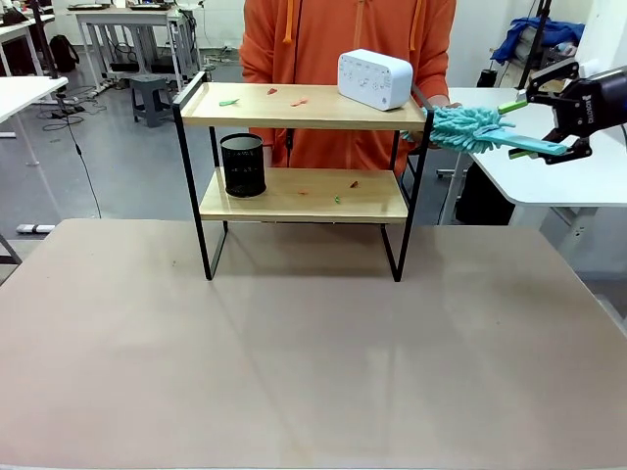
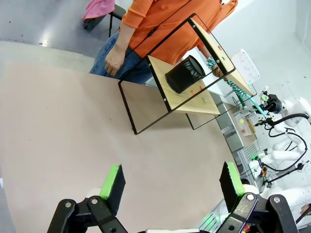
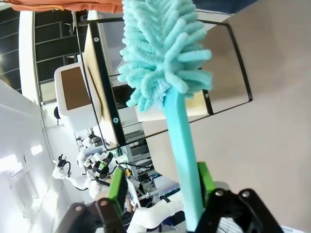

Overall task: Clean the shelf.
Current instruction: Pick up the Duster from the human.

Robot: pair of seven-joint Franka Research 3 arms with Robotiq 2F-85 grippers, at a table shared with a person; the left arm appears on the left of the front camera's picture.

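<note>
Left gripper [image 2: 172, 180] empty, fingers wide apart, hovering over bare table [image 1: 313, 343], well short of the shelf. Shelf [image 1: 294, 120] upright at table's far middle, person in orange right behind it. Black mesh cup [image 1: 243, 164] on lower board, left end. Top scraps [image 1: 228, 101], small, green and red, scattered across top board. Lower scraps [image 1: 354, 183] on lower board, right of cup. White box [image 1: 374, 79] on top board, right end. Teal duster [image 1: 468, 128] roughly level in the air, fluffy head just beside shelf's top right corner. Person's hand [image 2: 215, 73] seemingly at that head, hard to tell. Right gripper [image 3: 160, 187] astride duster handle: one pad against it, other pad apart, so not clamped. Judged progress: no cleaning done, scraps lying on both boards. Tool pickup in hand now. Left to do: sweep both boards, likely working around cup and box.
</note>
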